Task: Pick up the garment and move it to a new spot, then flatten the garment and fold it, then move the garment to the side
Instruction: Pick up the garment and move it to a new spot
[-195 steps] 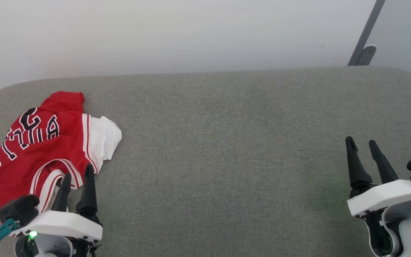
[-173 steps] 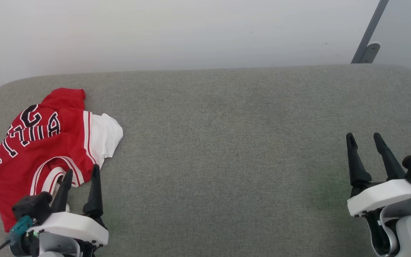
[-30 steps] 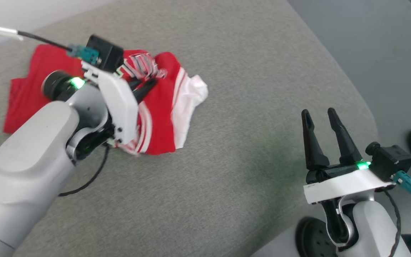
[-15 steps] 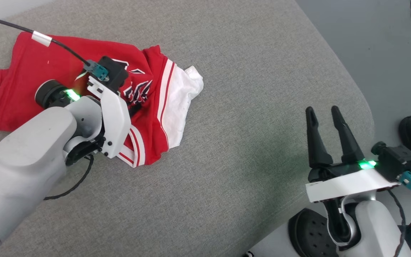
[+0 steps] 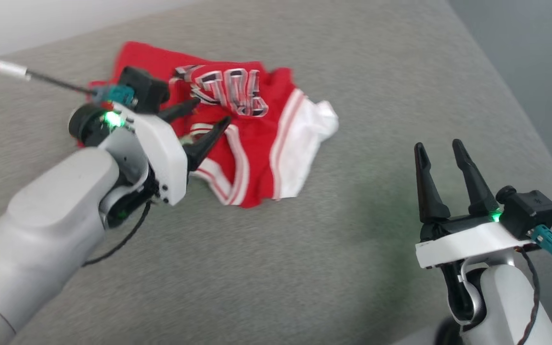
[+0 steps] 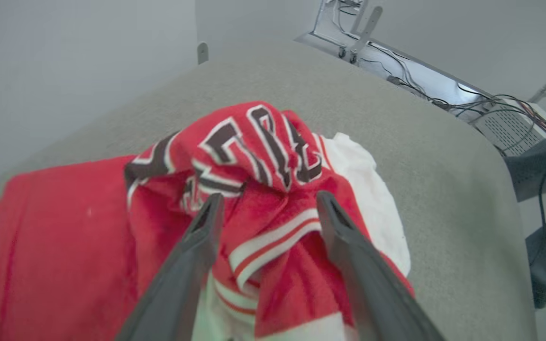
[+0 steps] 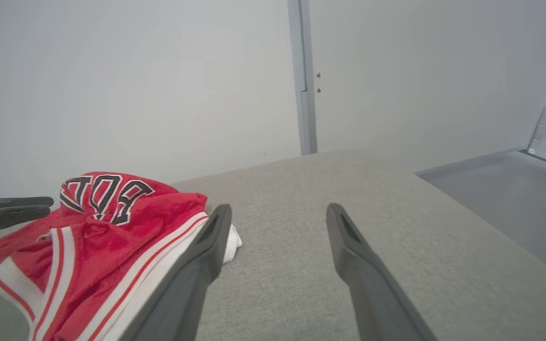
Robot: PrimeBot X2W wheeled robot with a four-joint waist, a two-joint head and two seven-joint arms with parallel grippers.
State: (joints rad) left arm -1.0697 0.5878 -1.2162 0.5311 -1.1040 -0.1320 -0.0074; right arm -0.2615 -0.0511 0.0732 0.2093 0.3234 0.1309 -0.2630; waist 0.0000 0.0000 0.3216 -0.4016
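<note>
The garment (image 5: 257, 129), a small red jersey with white sleeves and black white-outlined lettering, lies crumpled on the grey cushion (image 5: 304, 263). My left gripper (image 5: 209, 115) hovers over its left part, open, fingers pointing right. In the left wrist view the garment (image 6: 254, 142) bunches up between and beyond the spread fingers of the left gripper (image 6: 269, 199). My right gripper (image 5: 439, 146) stands open at the lower right with nothing between its fingers, apart from the cloth. In the right wrist view the garment (image 7: 112, 222) lies left of the right gripper (image 7: 278, 208).
The cushion's rounded right edge drops to a grey floor (image 5: 534, 48). A pale wall (image 5: 41, 19) stands behind the cushion. Cables and a metal frame (image 6: 491, 109) lie beyond its far end. A black cable (image 5: 12, 72) trails from my left wrist.
My left gripper was shut on the garment half a second ago; it now stands open and the cloth rests bunched on the cushion. The head view has shifted. The right gripper stays open.
</note>
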